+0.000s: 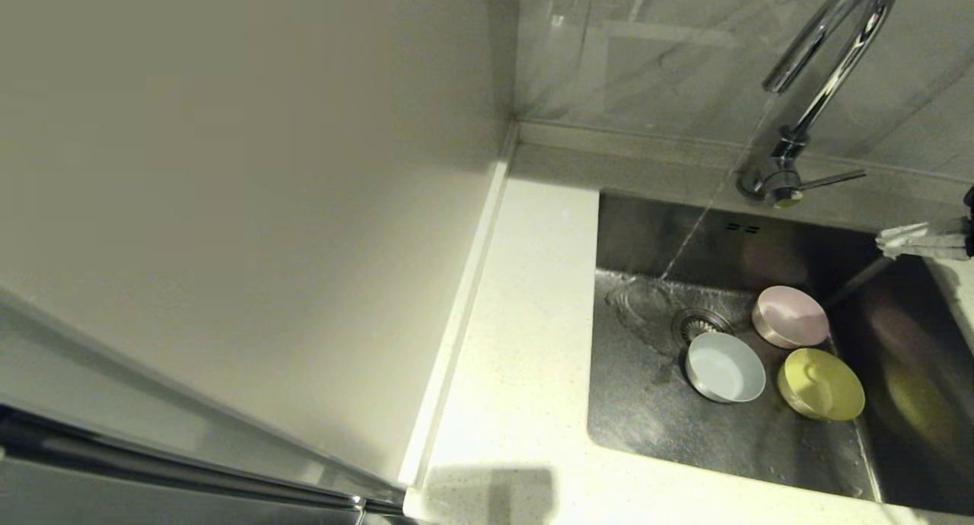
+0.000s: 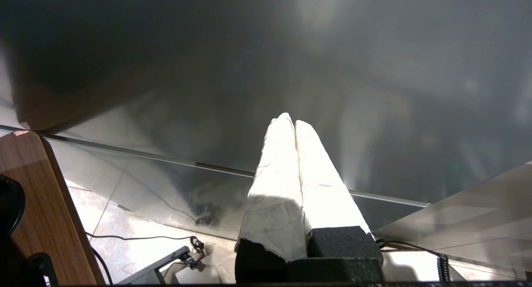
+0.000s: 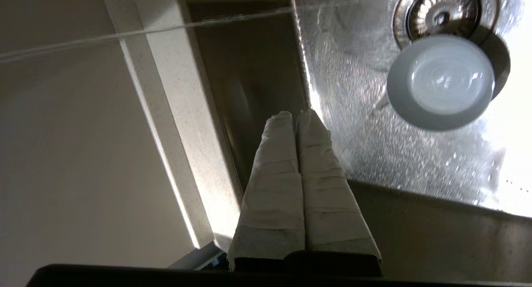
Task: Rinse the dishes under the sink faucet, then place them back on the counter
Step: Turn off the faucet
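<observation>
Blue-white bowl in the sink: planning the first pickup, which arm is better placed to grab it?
Right. The right gripper, shut, hangs over the sink near the blue-white bowl; the left gripper faces a blank panel.

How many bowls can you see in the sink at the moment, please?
3, all on the sink floor: the pale blue bowl beside the drain, the pink bowl behind it toward the faucet, the yellow-green bowl nearest the right wall. None looks hidden.
</observation>
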### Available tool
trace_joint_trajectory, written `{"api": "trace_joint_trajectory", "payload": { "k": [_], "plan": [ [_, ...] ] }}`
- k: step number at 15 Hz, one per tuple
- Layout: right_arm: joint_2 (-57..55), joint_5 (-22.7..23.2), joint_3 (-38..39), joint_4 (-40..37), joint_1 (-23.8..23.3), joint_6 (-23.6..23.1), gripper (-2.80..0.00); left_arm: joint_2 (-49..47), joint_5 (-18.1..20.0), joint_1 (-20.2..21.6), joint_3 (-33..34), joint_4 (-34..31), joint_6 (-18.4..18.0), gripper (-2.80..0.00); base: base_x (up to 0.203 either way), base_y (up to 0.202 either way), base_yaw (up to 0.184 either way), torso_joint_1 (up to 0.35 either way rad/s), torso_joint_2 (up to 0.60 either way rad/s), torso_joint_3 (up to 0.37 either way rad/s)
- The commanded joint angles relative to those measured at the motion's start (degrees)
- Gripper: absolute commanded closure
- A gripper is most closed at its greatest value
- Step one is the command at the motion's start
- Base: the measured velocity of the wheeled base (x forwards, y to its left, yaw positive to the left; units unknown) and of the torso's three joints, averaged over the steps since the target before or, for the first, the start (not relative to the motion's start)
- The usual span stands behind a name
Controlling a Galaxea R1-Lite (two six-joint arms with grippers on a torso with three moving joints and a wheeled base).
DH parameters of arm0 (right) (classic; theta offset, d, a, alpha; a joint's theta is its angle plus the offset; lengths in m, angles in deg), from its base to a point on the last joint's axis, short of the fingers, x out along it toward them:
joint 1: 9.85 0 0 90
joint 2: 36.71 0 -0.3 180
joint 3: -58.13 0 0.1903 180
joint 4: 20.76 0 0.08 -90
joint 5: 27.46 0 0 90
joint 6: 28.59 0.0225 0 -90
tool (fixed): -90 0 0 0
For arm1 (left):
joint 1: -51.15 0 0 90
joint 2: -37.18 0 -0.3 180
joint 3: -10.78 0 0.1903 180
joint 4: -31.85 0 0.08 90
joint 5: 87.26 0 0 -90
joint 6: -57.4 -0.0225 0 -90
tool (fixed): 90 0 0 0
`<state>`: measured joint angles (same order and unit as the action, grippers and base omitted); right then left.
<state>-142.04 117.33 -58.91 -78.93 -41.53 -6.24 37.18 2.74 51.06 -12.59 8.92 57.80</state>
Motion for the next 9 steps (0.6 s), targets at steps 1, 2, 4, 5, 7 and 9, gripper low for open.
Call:
{"api": "trace_joint_trajectory", "payload": {
  "k": [1, 2, 4, 5, 7, 9],
  "plan": [
    [-0.61, 0.26, -0.06, 3.96, 0.18, 0.07, 0.0, 0.0, 0.0, 0.01, 0.17, 0.0, 0.04, 0.0, 0.0, 0.0, 0.0, 0.0, 0.0, 0.0],
    [-0.96, 0.18, -0.02, 6.47, 0.21, 0.0, 0.0, 0.0, 0.0, 0.01, 0.18, 0.0, 0.04, 0.0, 0.0, 0.0, 0.0, 0.0, 0.0, 0.0],
    [-1.62, 0.0, -0.27, 10.81, 0.37, 0.06, 0.0, 0.0, 0.0, 0.01, 0.18, 0.0, 0.04, 0.0, 0.0, 0.0, 0.0, 0.0, 0.0, 0.0],
    [-1.95, -0.08, -0.37, 12.59, 0.47, 0.14, 0.0, 0.0, 0.0, 0.01, 0.18, 0.0, 0.04, 0.0, 0.0, 0.0, 0.0, 0.0, 0.0, 0.0],
    [-2.52, -0.13, -0.85, 14.43, 0.79, 0.26, 0.0, 0.0, -0.01, 0.01, 0.18, 0.0, 0.04, 0.0, 0.0, 0.0, 0.0, 0.0, 0.0, 0.0],
    [-3.15, -0.45, -1.84, 14.76, 1.58, 0.33, 0.0, 0.0, 0.0, 0.01, 0.18, 0.0, 0.04, 0.0, 0.0, 0.0, 0.0, 0.0, 0.0, 0.0]
  ]
}}
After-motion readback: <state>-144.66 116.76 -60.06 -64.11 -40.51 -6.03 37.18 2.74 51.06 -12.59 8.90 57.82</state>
